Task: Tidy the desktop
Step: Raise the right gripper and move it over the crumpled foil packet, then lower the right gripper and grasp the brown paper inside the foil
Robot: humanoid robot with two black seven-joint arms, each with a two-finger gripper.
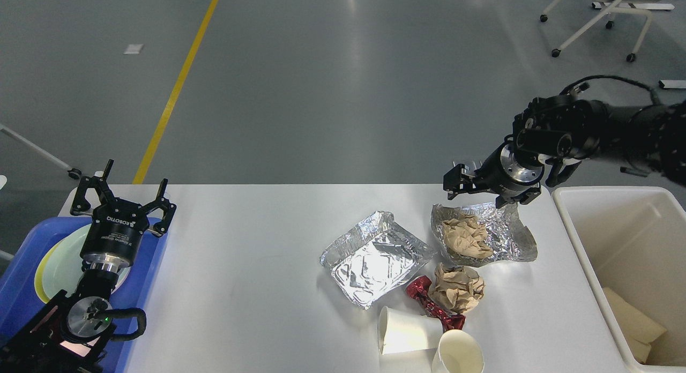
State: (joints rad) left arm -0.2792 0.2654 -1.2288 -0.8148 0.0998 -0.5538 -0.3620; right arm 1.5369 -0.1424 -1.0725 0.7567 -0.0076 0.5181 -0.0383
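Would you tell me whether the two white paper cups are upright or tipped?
One tipped, one upright: one white paper cup lies sideways and the other stands on the white desktop.

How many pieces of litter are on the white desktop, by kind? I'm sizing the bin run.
Foil trays: 2
Crumpled brown paper balls: 2
White paper cups: 2
Red wrapper: 1
Total: 7

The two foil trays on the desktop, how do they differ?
The near foil tray is empty; the far foil tray holds a crumpled brown paper wad. The near one keeps a squarish shape with raised rims; the far one is crushed and uneven. The right gripper hangs by the far one only. Both are silver, on the desktop.
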